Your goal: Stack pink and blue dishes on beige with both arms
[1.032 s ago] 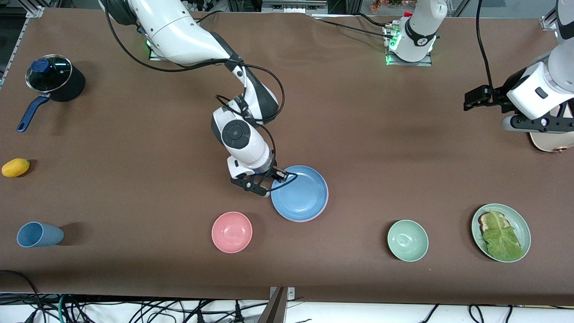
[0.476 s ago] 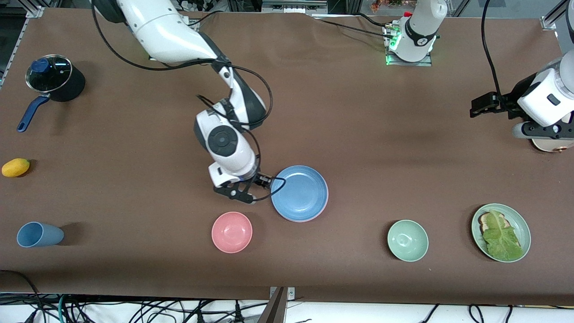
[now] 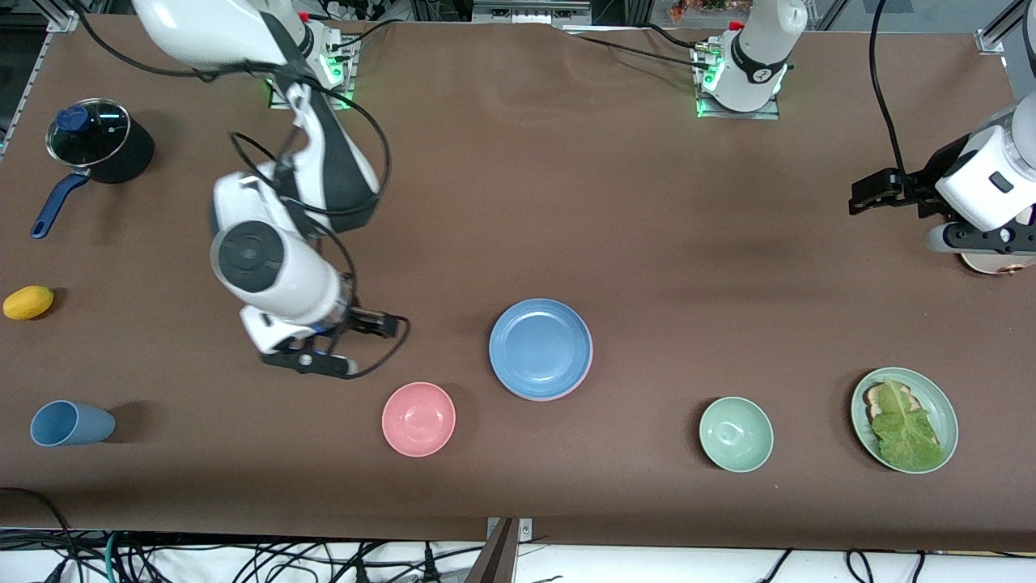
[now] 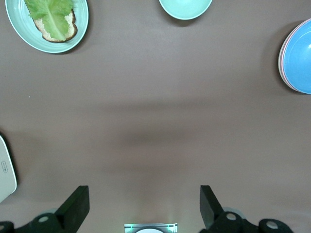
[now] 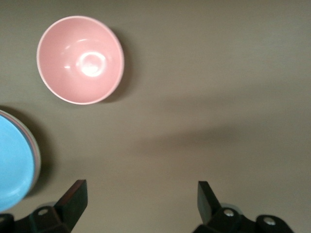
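Hovering over bare table, right end effector (image 3: 312, 360) wide open, empty, left end effector (image 3: 983, 236) likewise, blue plate (image 3: 540, 348) apart.

Two robot arms are seen over one brown desk (image 3: 615, 202), each ending in one pincer: the right pincer (image 3: 312, 360) and the left pincer (image 3: 878, 194), both spread open. One stack of plates is counted, a blue plate (image 3: 540, 348) on a pink plate (image 4: 281, 58). Two bowls are counted, one pink bowl (image 3: 418, 419) and one green bowl (image 3: 736, 434). One green plate (image 3: 945, 405) of food, one blue cup (image 3: 69, 423), one lidded pot (image 3: 97, 146) and one yellow fruit (image 3: 28, 302) are counted.
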Controlling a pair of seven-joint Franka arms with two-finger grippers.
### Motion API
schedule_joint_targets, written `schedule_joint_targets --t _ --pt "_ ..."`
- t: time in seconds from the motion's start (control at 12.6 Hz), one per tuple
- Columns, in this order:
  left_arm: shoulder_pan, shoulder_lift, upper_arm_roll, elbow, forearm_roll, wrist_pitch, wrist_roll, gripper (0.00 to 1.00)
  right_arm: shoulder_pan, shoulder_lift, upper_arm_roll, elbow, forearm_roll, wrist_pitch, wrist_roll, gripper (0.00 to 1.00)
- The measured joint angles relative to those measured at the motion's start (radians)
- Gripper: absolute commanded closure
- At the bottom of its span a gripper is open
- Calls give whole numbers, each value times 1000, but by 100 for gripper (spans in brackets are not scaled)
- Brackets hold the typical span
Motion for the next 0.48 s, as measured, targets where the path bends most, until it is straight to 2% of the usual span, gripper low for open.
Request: schedule_joint_targets --t 0.24,0.48 --pt "0 0 0 1 0 0 0 0 -38 -120 -29 -17 2 -136 -184 0" --pt "0 1 0 3 0 0 0 0 -108 -252 -30 -110 2 -192 -303 0"
